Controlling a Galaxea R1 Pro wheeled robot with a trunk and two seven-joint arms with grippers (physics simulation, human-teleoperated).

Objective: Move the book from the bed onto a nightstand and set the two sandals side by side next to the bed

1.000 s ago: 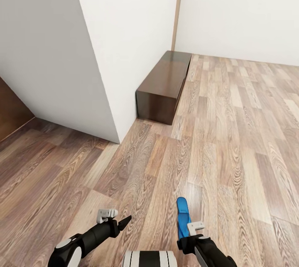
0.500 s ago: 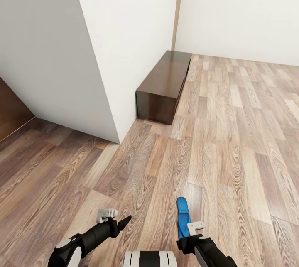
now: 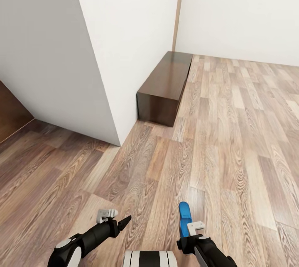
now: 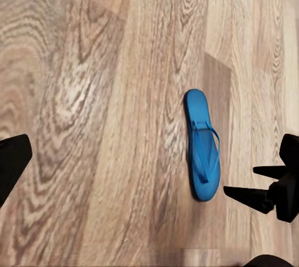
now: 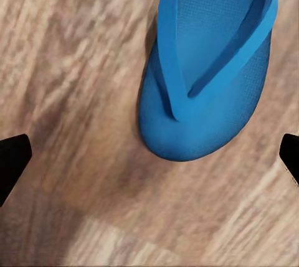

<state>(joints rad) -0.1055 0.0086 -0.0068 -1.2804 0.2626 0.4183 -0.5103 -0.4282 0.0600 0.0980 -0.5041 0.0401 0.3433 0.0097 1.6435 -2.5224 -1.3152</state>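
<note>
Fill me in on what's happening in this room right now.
A two-armed wheeled robot stands on the wood-plank floor near a white wall corner, with a long low dark wooden cabinet ahead. A blue sandal lies flat on the floor just in front of the right gripper, whose fingers are spread wide and not touching it. The left gripper hangs empty, open, over bare planks.

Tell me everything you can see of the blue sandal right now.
The sandal is a bright blue flip-flop with a finely textured footbed and a Y-shaped blue strap running from the toe post to both sides. It looks like rubber or foam. It lies flat, sole down, straps up, on the wood-plank floor, just ahead of the right gripper. The right wrist view shows its rounded toe end up close, between the spread fingers; nothing grips it. Only the floor touches it.
</note>
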